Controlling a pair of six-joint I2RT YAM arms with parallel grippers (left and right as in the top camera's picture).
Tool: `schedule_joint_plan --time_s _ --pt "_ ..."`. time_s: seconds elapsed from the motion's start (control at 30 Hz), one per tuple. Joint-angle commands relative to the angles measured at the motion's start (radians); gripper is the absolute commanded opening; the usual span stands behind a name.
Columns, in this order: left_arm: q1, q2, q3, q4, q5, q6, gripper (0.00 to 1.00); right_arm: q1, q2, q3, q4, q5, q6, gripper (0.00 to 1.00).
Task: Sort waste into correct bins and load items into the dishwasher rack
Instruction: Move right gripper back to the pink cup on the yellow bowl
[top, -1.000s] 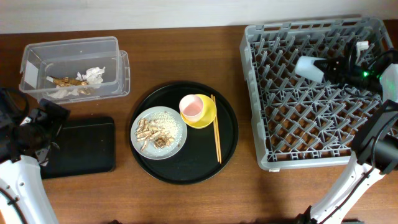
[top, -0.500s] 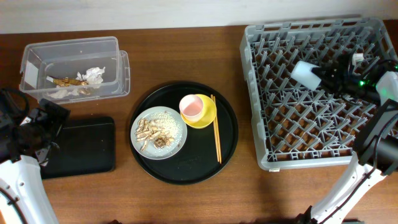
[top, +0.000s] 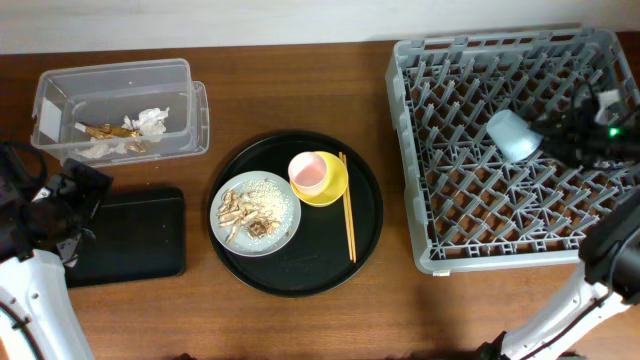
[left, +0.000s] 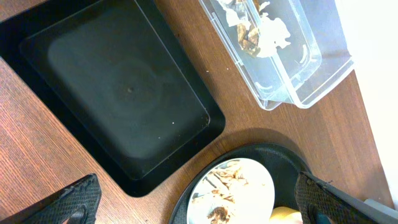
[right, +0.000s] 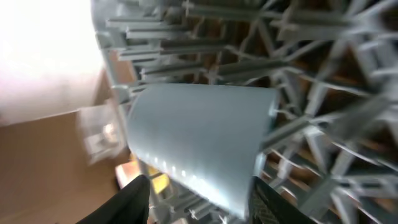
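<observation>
The light-blue cup lies tilted on the pegs of the grey dishwasher rack. My right gripper is just right of it, open. In the right wrist view the cup fills the space ahead of the spread fingers. My left gripper hangs open over the shallow black tray. The grey plate holds beige food bits. A pink cup sits in the yellow bowl, with the chopsticks beside it. White napkins and brown scraps lie in the clear tub.
The plate, bowl and chopsticks rest on a large round black tray in the middle of the wooden table. In the left wrist view the shallow black tray holds nothing, and the clear tub lies beyond it.
My right gripper has opened and drawn back to the right. The light-blue cup has come down and tipped onto the rack pegs. The left arm has not moved.
</observation>
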Motion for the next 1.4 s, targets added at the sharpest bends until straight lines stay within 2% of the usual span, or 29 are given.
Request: schedule_joint_plan --time_s 0.0,0.17,0.27,0.33,0.37,0.43,0.47,0.5,0.57,0.63,0.67,0.77,0.83,0.87,0.97,1.17,1.37 --pt "0.006 0.004 -0.003 -0.002 -0.007 -0.010 0.99 -0.003 -0.147 0.040 -0.010 0.219 0.092 0.52" --pt "0.006 0.004 -0.003 -0.002 -0.007 -0.010 0.99 0.013 -0.275 0.040 -0.015 0.316 0.117 0.52" --pt "0.006 0.004 -0.003 -0.002 -0.007 -0.010 0.99 0.057 -0.349 0.040 -0.031 0.308 0.109 0.52" --pt "0.006 0.004 -0.003 -0.002 -0.007 -0.010 0.99 0.115 -0.388 0.040 -0.058 0.229 0.080 0.52" --pt "0.006 0.004 -0.003 -0.002 -0.007 -0.010 0.99 0.159 -0.404 0.040 -0.071 0.133 0.009 0.56" --pt "0.006 0.004 -0.003 -0.002 -0.007 -0.010 0.99 0.240 -0.418 0.040 -0.079 -0.018 -0.092 0.81" --pt "0.006 0.004 -0.003 -0.002 -0.007 -0.010 0.99 0.283 -0.421 0.040 -0.079 -0.080 -0.117 0.98" --pt "0.006 0.004 -0.003 -0.002 -0.007 -0.010 0.99 0.369 -0.420 0.040 -0.078 -0.181 -0.123 0.98" --pt "0.006 0.004 -0.003 -0.002 -0.007 -0.010 0.99 0.465 -0.414 0.040 -0.041 -0.238 -0.123 0.99" --pt "0.006 0.004 -0.003 -0.002 -0.007 -0.010 0.99 0.577 -0.401 0.039 0.041 -0.201 -0.119 0.86" --pt "0.006 0.004 -0.003 -0.002 -0.007 -0.010 0.99 0.653 -0.391 0.039 0.089 -0.128 -0.087 0.85" --pt "0.006 0.004 -0.003 -0.002 -0.007 -0.010 0.99 0.833 -0.356 0.039 0.176 0.214 0.115 0.78" --pt "0.006 0.004 -0.003 -0.002 -0.007 -0.010 0.99 0.969 -0.321 0.039 0.215 0.547 0.266 0.75" --pt "0.006 0.004 -0.003 -0.002 -0.007 -0.010 0.99 1.093 -0.280 0.039 0.235 0.827 0.351 0.75" --pt "0.006 0.004 -0.003 -0.002 -0.007 -0.010 0.99 1.238 -0.208 0.039 0.255 1.068 0.434 0.74" --pt "0.006 0.004 -0.003 -0.002 -0.007 -0.010 0.99 1.378 -0.063 0.039 0.309 1.090 0.505 0.66" --pt "0.006 0.004 -0.003 -0.002 -0.007 -0.010 0.99 1.425 0.010 0.039 0.337 1.134 0.541 0.59"
